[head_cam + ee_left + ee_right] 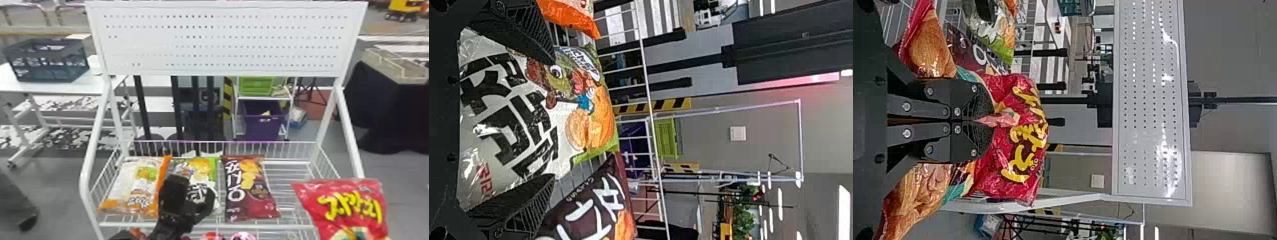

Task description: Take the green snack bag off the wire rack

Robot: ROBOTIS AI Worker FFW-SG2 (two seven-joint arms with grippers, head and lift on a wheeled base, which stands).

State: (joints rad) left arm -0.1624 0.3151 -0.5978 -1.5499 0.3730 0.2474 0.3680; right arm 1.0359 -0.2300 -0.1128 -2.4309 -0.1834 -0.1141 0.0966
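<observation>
While the left arm slants in from seven o'clock in the head view, its gripper [189, 196] leans toward one o'clock over the green snack bag [199, 164] on the wire rack [207, 226]. In the left wrist view, its fingers [531, 197] are spread astride that bag. In the right wrist view, the right gripper [989, 121] pinches a red bag [1020, 125].

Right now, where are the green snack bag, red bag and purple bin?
Green snack bag [524, 117]: left wrist view, its printed front.
Red bag [1003, 162]: right wrist view, its red front.
Purple bin [263, 129]: head view, its front wall.
</observation>
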